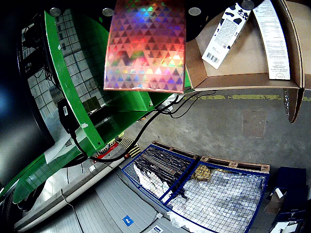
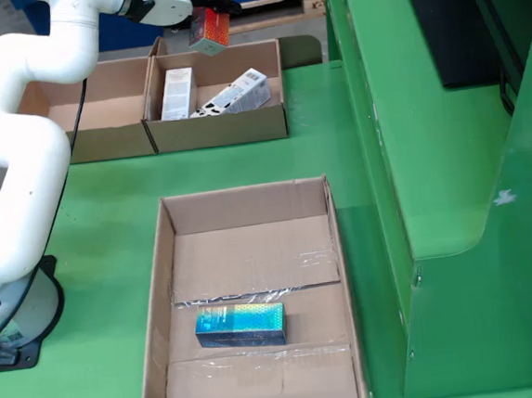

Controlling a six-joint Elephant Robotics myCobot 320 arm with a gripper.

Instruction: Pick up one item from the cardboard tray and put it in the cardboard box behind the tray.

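**Shiny Packet Being Held Over Rear Box**

Nearest the fixed camera, one blue carton (image 2: 240,325) is lying flat in the cardboard tray (image 2: 159,301), left behind as the only item in it. It is resting near the tray's middle, apart from the walls.

Farther back, the gripper (image 2: 209,6) is being held above the cardboard box (image 2: 220,128), with a shiny packet (image 2: 208,34) being carried over it. In the gripper view this packet (image 1: 146,46) is filling the upper middle of the frame, tilted, with its lower edge hanging free. How the jaws are standing is not being shown; only that the packet is being held off every surface.

Two white cartons (image 2: 232,95) are already lying in the box, one flat from front to back, one on its side. The packet is being kept above the box's back rim, judged to be so that it falls inside the walls once released.

A second open box (image 2: 97,130) is standing just beside, to the left in the fixed view. The drop is judged not yet made.
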